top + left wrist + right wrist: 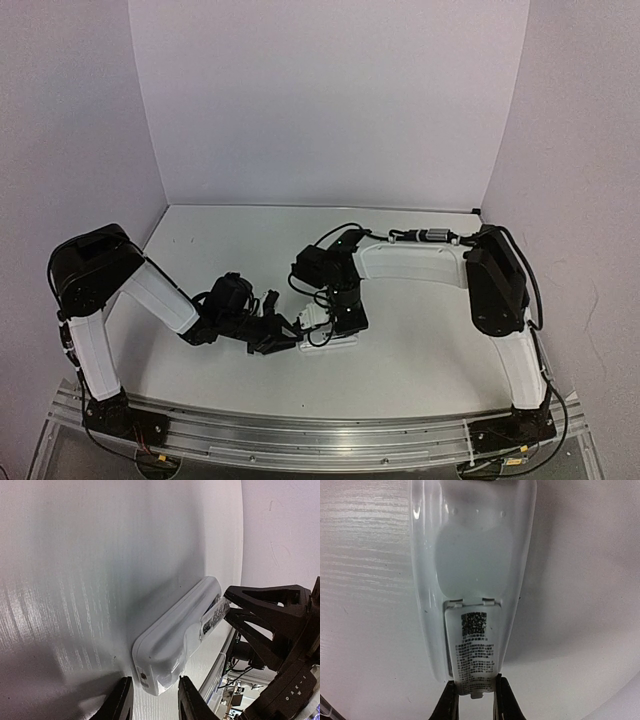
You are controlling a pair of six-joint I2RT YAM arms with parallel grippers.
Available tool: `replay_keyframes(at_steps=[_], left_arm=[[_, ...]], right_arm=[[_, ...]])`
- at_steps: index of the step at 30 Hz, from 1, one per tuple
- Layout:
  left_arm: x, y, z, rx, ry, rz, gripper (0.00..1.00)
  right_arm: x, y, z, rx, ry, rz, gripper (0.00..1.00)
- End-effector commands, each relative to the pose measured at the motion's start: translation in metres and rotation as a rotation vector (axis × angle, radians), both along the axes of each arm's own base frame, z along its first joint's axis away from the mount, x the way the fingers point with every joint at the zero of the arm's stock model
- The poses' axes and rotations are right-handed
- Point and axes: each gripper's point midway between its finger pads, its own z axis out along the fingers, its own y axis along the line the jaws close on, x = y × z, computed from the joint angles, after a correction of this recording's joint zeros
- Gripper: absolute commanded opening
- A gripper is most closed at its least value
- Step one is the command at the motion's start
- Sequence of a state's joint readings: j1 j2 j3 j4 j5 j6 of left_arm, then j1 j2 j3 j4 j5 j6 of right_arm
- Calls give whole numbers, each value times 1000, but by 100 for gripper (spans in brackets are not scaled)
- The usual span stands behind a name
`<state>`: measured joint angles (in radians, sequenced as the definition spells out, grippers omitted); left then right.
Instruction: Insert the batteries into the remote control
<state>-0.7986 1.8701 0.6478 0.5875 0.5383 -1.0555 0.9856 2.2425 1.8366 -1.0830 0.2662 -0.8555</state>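
The white remote control (330,343) lies back up on the table between my two grippers. In the right wrist view the remote (470,545) runs away from me. Its small white cover (472,650), with a printed label, sits over the battery recess with its near end lifted. My right gripper (473,702) is shut on that near end. In the left wrist view my left gripper (152,702) is open, one finger at each side of the remote's (170,640) near end. The right gripper (235,607) holds the cover (215,616) at the far end. The batteries are out of view.
The white table (250,250) stretches back to the white walls. A metal rail (300,435) runs along the near edge under the arm bases. The two grippers (280,335) (325,322) are close together at the front middle of the table.
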Motion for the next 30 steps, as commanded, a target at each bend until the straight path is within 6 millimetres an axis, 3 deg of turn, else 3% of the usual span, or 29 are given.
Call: replay_keyframes(at_steps=[1,9,21,30], left_arm=[[-2,-3,-2,-14,5,-9,32],[-1,-6,-4,-15,12,-17,32],[-2,-6,-4,-16,11,-20,32],[-4,-8,-3,-22,8,-28,32]], right_arm=[[10,5,12,14,-59,1,0],[9,8,20,18,-63,6,0],[-9,0,17,-24,-31,15,0],[-9,3,14,-31,-41,16,0]])
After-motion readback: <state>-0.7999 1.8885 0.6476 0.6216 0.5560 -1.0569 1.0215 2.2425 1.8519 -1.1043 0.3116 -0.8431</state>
